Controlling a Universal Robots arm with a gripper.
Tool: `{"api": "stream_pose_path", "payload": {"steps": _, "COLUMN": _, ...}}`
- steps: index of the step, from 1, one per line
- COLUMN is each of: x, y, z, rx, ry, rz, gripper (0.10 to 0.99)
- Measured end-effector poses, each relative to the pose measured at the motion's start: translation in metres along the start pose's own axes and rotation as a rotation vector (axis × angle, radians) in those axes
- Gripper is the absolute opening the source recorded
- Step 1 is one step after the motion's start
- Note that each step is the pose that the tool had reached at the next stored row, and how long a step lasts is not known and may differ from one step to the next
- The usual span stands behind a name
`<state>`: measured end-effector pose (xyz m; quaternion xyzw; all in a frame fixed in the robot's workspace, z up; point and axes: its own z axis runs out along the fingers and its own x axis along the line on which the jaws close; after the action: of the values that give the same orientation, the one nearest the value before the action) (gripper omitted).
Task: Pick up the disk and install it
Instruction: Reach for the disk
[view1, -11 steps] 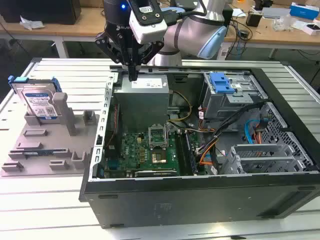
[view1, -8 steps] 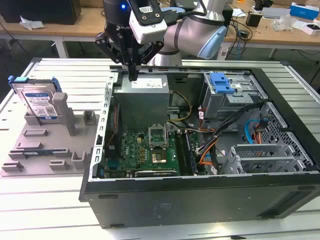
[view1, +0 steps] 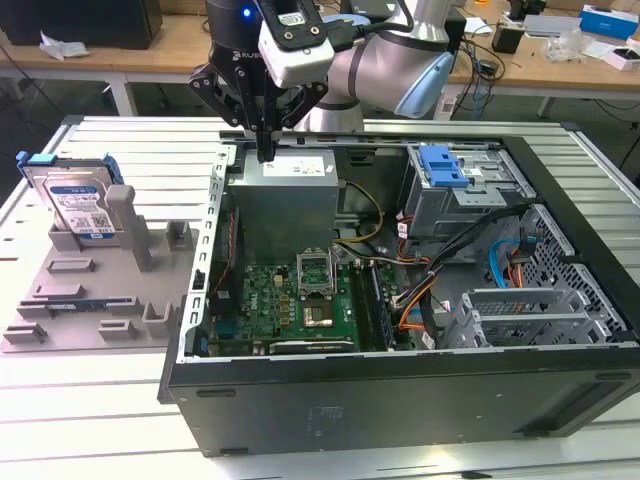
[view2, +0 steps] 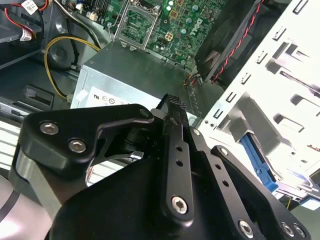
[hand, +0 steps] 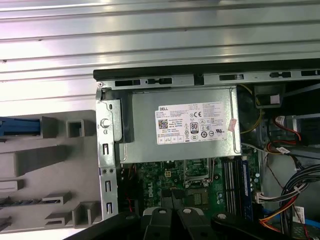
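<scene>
Location of the disk (view1: 78, 203): at the exterior view's left, well apart from the tool, standing on edge and leaning back in a slot of the grey fixture (view1: 90, 300). Silver face outward, white-and-blue label (view1: 85, 210) on it, print too small to make out. Bright blue rail bracket (view1: 35, 161) framing the edge. Blue edge of the same disk (hand: 17, 126) also caught in the first wrist view, beside the fixture's grey posts. Not gripped, not touched.

Fixture lying flat on the slatted metal tabletop (view1: 130, 140), just beside the open computer case (view1: 400, 400). Inside the case:
- grey power-supply box (view1: 285, 200) at the far wall, with a white sticker (hand: 192, 123) carrying dense print and certification marks;
- green motherboard (view1: 290, 295) next to the box;
- drive cage with a blue latch (view1: 443, 165) toward the exterior view's right;
- bundles of coloured cables (view1: 420, 290) between.

Tool (view1: 266, 150) closed, fingers pressed together, nothing held. Pointing straight down, tips at the upper edge of the power-supply box near the case wall on the fixture side; contact not determinable. Same box seen past the black fingers (view2: 172, 135) in the second wrist view.

Arm (view1: 390, 70) reaching in from behind the case, wrist bent so that the tool hangs vertical. White housing (view1: 295, 45) mounted at the wrist.
</scene>
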<state>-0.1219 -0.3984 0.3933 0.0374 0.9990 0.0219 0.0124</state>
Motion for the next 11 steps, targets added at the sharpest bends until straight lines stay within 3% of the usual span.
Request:
{"api": "stream_pose_path", "payload": {"steps": 5, "x": 0.0057, "y": 0.0004, "z": 0.0, "rx": 0.0, "ry": 0.002, "rz": 0.0, "gripper": 0.106}}
{"api": "stream_pose_path", "payload": {"steps": 8, "x": 0.0251, "y": 0.0068, "z": -0.0001, "rx": 0.0, "ry": 0.002, "rz": 0.0, "gripper": 0.106}}
{"api": "stream_pose_path", "payload": {"steps": 11, "x": 0.0369, "y": 0.0113, "z": -0.0001, "rx": 0.0, "ry": 0.002, "rz": 0.0, "gripper": 0.106}}
